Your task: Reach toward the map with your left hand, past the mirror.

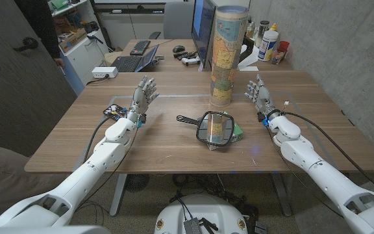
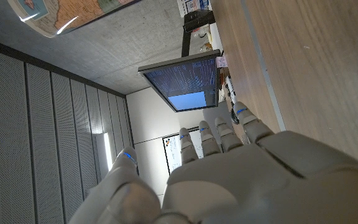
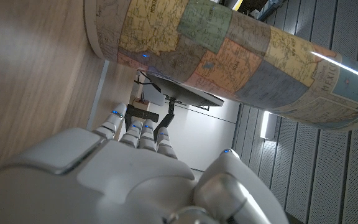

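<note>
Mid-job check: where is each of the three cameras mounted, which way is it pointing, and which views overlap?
Head view: on the robot's head, looking down the wooden table at the hand mirror and rolled map; both arms show, left hand and right hand open.
Left wrist view: on the left wrist, along the left hand, toward a monitor; turned.
Right wrist view: on the right wrist, along the right hand, facing the map.
Shared: all three views catch the map; both wrist views catch the monitor.

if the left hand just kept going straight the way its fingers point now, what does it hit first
Probably nothing on the table: the left hand points toward the far edge, well left of the map and the mirror. Bare wood lies ahead; the laptop beyond sits roughly in line, though depth is unclear.
</note>
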